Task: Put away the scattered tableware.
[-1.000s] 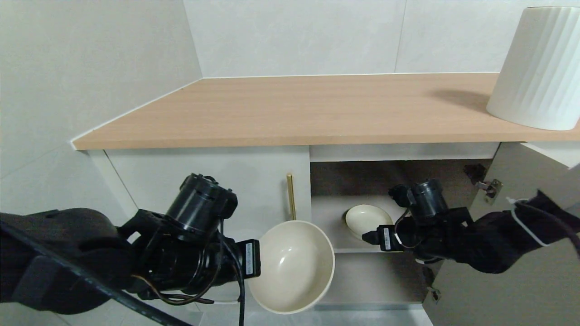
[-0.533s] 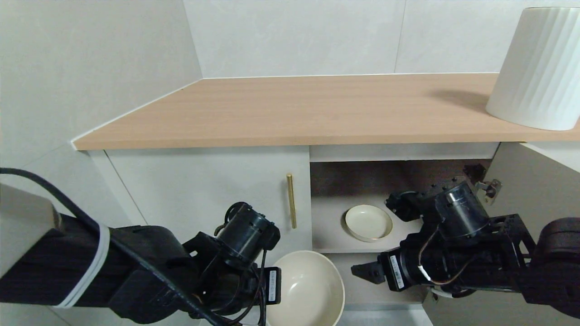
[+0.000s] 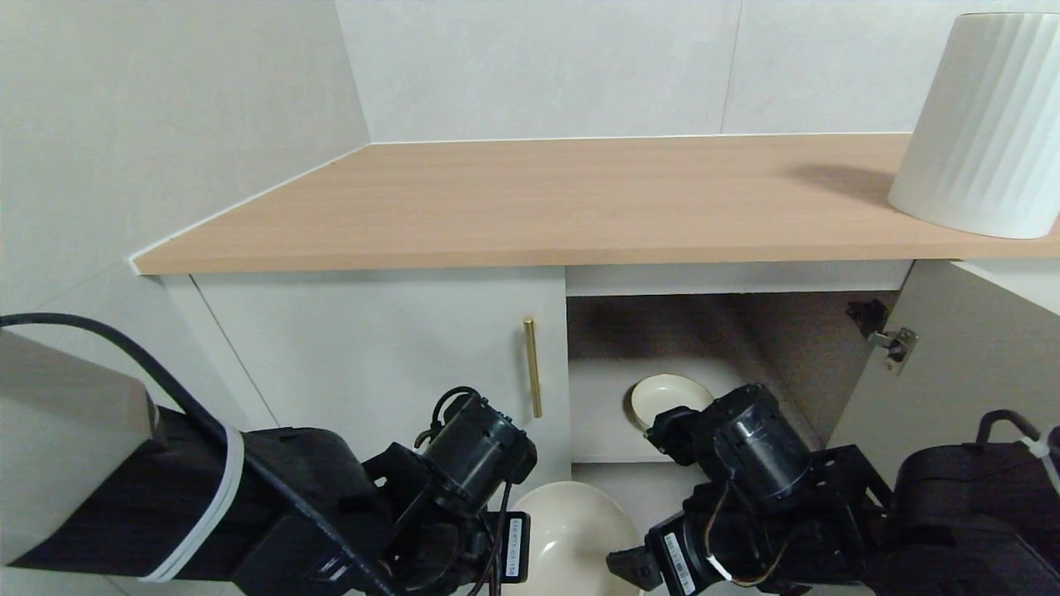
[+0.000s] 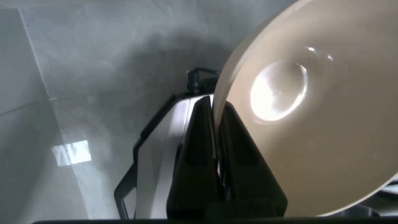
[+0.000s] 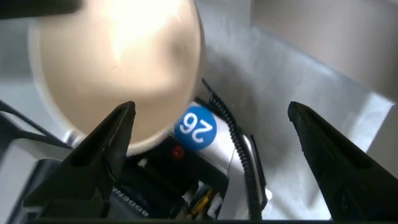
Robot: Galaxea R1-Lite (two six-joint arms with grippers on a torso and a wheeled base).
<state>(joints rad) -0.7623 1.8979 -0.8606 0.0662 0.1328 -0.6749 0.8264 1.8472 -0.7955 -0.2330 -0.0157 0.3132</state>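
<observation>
A cream bowl (image 3: 571, 534) hangs low in front of the open cabinet, and my left gripper (image 3: 520, 548) is shut on its rim. The left wrist view shows both fingers (image 4: 200, 134) pinching the edge of the bowl (image 4: 311, 106). A small cream plate (image 3: 669, 396) lies on the cabinet shelf (image 3: 600, 414). My right gripper (image 3: 627, 571) sits open and holds nothing, just right of the bowl and below the shelf. In the right wrist view its fingers (image 5: 112, 143) stand wide apart, with the bowl (image 5: 118, 62) beyond them.
The cabinet's left door (image 3: 381, 348) is closed and has a brass handle (image 3: 532, 366). The right door (image 3: 952, 364) stands swung open. A tall white ribbed container (image 3: 985, 124) stands on the wooden countertop (image 3: 538, 199) at the right.
The left arm has dropped lower and the right arm has pulled back from the cabinet. The bowl went down with the left gripper. The right gripper withdrew from the shelf, where the small plate stays.
</observation>
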